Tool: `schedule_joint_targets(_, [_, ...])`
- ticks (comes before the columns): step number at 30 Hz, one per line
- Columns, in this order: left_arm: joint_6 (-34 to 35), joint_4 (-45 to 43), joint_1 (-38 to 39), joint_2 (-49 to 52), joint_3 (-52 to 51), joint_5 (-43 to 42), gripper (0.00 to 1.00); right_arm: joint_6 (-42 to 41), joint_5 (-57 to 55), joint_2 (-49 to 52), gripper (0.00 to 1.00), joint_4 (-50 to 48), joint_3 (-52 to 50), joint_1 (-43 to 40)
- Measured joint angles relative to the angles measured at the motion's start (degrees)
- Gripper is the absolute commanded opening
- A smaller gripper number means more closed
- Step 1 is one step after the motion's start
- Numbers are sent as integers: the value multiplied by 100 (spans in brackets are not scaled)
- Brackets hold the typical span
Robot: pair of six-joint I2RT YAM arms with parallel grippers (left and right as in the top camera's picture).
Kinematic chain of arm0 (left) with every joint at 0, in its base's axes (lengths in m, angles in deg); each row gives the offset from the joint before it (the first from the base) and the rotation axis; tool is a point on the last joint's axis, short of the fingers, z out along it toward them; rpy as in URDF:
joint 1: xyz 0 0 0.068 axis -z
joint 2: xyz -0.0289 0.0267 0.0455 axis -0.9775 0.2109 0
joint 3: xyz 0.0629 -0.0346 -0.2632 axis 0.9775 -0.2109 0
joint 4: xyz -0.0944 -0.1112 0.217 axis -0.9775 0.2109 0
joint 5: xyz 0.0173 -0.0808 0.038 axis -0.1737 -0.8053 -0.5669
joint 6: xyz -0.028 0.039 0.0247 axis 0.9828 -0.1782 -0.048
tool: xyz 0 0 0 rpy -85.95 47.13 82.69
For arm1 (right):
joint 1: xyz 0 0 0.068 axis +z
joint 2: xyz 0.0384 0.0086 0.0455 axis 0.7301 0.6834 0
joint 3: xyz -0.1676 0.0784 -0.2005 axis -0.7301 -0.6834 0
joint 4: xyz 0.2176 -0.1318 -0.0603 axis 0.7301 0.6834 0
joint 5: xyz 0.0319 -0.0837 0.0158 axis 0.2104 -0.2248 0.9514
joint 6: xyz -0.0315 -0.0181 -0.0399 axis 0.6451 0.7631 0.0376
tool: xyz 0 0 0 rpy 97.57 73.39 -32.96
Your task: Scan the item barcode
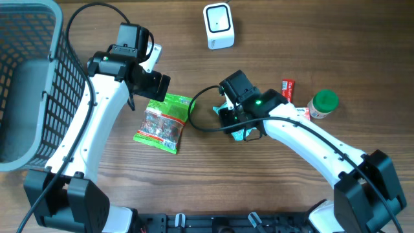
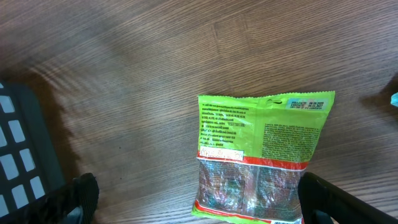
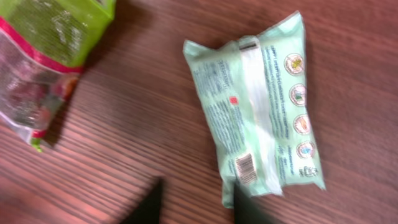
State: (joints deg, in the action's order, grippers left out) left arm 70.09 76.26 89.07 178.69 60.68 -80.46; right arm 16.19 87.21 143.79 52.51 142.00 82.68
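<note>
Where it lies seam-up, the pale-green packet (image 3: 261, 93) shows its barcode (image 3: 246, 167).

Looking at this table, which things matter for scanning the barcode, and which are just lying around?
Job: white scanner; pale green packet, barcode facing up; probably the green snack bag too.
Lying about: grey basket; small red item; green-capped jar.

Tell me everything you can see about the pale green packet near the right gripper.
The pale green packet is a soft plastic pouch lying flat on the wooden table, back side up and slanted. A white seam strip runs down its middle, fine print on one side, four round icons on the other, a barcode near the lower end. The right gripper hovers by that end; contact is unclear.
</note>
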Motion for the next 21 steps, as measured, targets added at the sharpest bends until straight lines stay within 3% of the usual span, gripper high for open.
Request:
schedule_joint_targets(7, [-2, 0, 2, 0, 0, 0, 100, -199, -586, 2, 8, 20, -400, 0])
schedule_joint_targets(21, [0, 2, 2, 0, 0, 0, 100, -105, -776, 13, 14, -922, -1187, 0])
